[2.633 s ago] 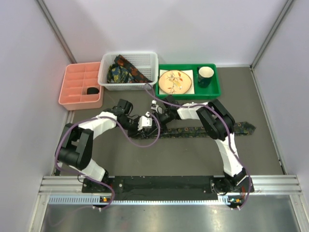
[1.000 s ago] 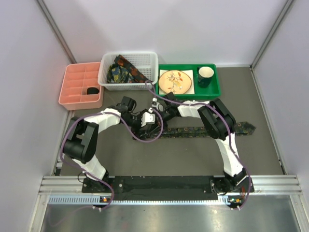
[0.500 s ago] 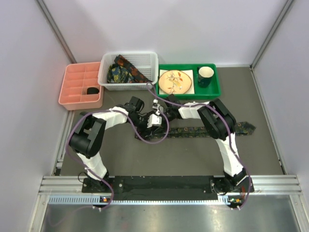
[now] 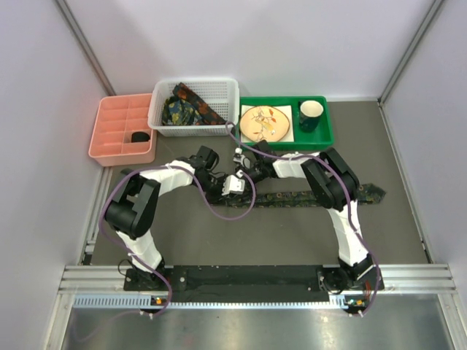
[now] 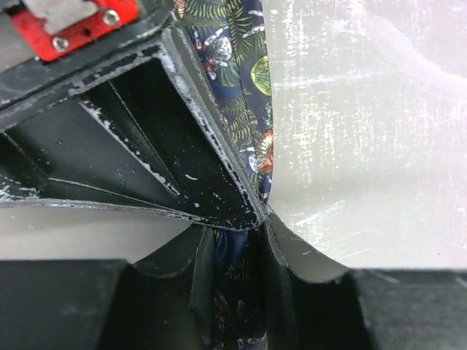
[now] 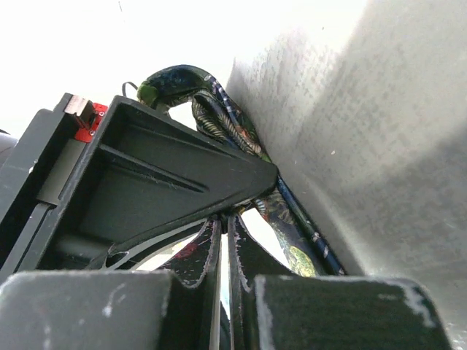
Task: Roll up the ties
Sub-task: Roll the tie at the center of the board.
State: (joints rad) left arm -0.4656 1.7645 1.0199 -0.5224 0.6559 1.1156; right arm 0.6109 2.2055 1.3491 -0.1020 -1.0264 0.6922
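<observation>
One dark paisley tie (image 4: 314,197) lies stretched left to right across the grey table, its wide pointed end (image 4: 368,193) at the right. Both grippers meet at its left end. My left gripper (image 4: 237,186) is slightly open around the tie: the printed fabric (image 5: 244,95) runs down between its jaws (image 5: 237,277). My right gripper (image 4: 242,162) sits tip to tip against it. Its jaws (image 6: 224,248) are almost together with only a thin bright gap. The tie's bunched end (image 6: 226,120) passes just beside them. More ties (image 4: 186,106) lie in the white basket.
The white basket (image 4: 164,120) stands at the back. A pink compartment tray (image 4: 109,131) is to its left. A green tray (image 4: 321,138) to its right holds a plate (image 4: 264,122) and a dark mug (image 4: 310,113). Purple cables (image 4: 219,208) loop beside the left arm.
My left gripper has moved right along the table to the tie's left end and now meets the right gripper. The right arm has shifted only slightly.
</observation>
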